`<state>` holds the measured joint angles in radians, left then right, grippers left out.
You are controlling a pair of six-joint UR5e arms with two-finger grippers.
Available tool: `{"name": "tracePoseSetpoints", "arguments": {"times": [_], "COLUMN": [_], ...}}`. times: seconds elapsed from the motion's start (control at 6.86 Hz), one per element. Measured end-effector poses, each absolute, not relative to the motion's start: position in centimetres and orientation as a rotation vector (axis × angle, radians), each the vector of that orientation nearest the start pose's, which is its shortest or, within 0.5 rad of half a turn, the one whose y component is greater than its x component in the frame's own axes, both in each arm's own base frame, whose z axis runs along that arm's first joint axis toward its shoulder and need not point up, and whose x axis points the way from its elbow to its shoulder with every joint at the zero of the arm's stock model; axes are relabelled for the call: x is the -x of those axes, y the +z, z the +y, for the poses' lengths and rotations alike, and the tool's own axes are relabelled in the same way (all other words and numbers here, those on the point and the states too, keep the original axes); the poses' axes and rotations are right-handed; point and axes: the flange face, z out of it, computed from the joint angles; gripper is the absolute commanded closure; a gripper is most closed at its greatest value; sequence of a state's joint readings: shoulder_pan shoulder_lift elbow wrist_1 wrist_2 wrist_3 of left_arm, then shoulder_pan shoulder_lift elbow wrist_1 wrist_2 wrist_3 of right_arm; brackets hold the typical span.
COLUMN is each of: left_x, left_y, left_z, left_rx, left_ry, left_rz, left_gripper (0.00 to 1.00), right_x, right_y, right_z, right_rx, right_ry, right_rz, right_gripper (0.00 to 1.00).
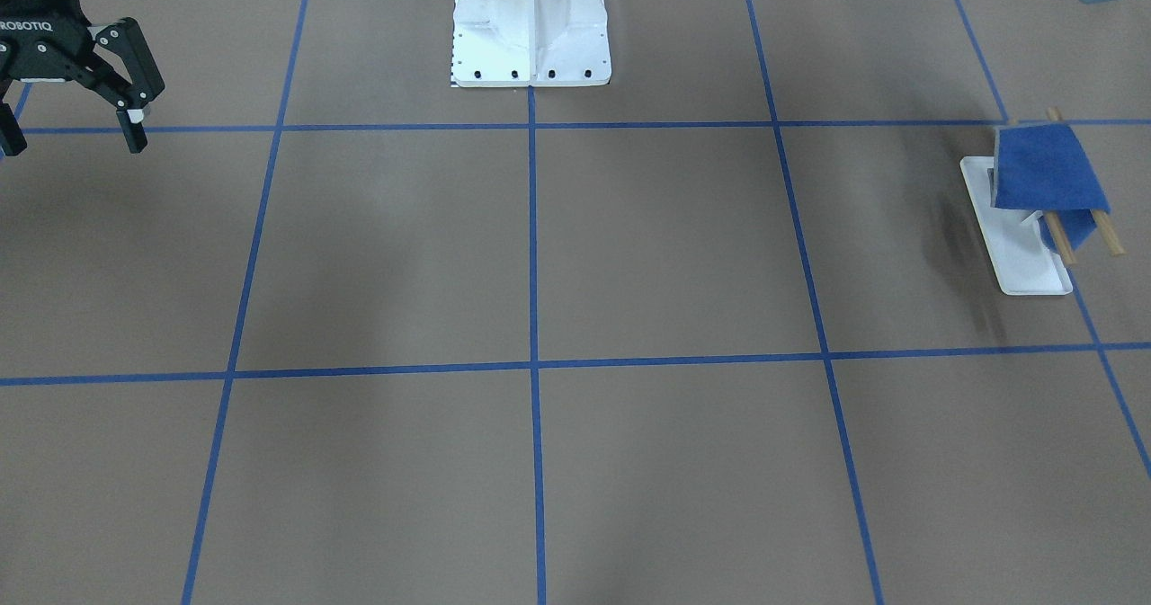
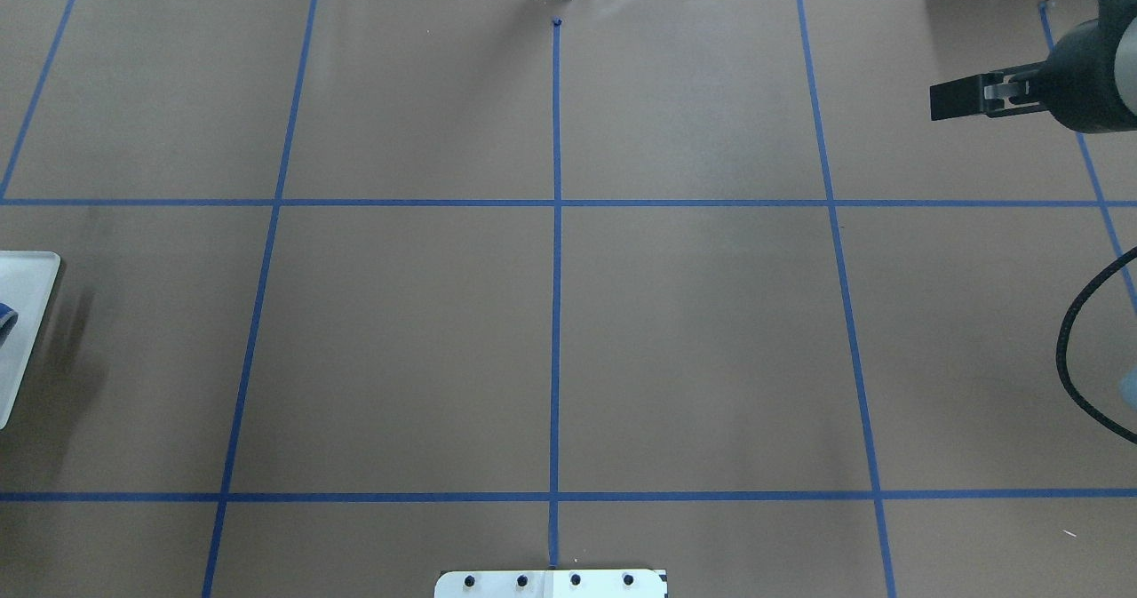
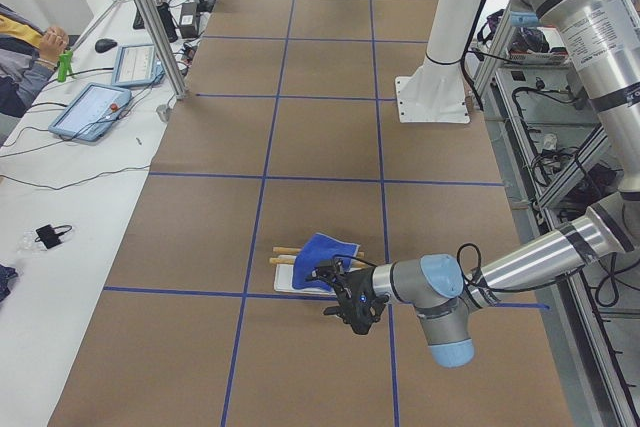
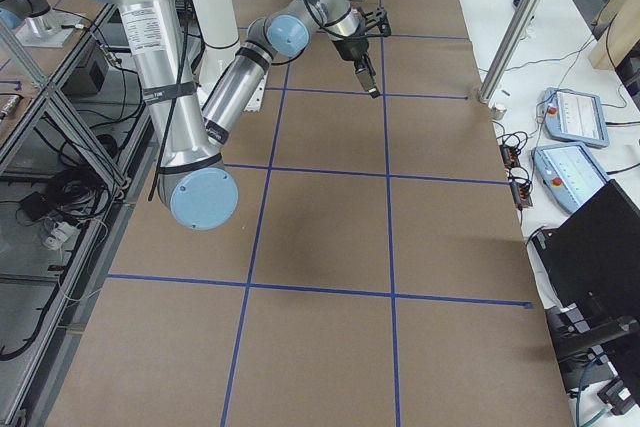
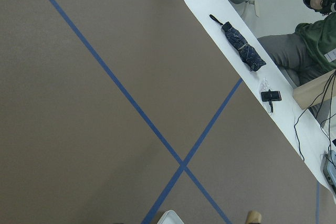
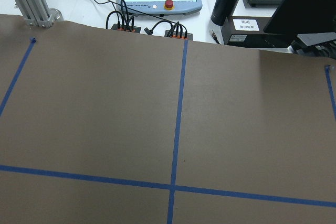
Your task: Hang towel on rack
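The royal-blue towel [image 1: 1048, 173] lies draped over the two wooden dowel bars of the rack, whose white tray base [image 1: 1016, 245] stands on the table. In the exterior left view my left gripper [image 3: 345, 302] hovers just in front of the towel [image 3: 330, 247]; it is open. The left wrist view shows only a corner of the rack base [image 5: 170, 217] and a dowel tip [image 5: 253, 217]. My right gripper [image 1: 72, 137] hangs far from the rack, open and empty.
The large white bolted pedestal [image 1: 530, 30] stands at the robot's side of the table. A black cable [image 2: 1075, 358] loops at the right edge. A folded umbrella [image 5: 241, 45] and a seated person [image 3: 25, 57] are beyond the table's edge.
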<state>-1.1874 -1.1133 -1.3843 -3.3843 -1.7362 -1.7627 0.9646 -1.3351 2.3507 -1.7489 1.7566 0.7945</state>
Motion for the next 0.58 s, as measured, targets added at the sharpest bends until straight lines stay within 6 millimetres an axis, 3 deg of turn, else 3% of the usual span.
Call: {"name": "tracePoseSetpoints", "arguments": {"times": [0.29,0.58], "left_x": [0.1,0.4], "left_y": [71.9,71.1], "left_z": [-31.1,-36.0], "left_rx": [-0.555,-0.727], "left_ry": [-0.936,-0.659], "left_rz": [1.091,0.879], "left_gripper": [0.02,0.02], "right_x": [13.7,10.6], "right_y": [25.0,27.7], "right_z": [-43.6,-45.1], "right_rx": [-0.494,-0.468], "right_ry": [0.061,0.005], "right_rz": [-0.666,-0.631], "right_gripper": [0.0,0.0]}}
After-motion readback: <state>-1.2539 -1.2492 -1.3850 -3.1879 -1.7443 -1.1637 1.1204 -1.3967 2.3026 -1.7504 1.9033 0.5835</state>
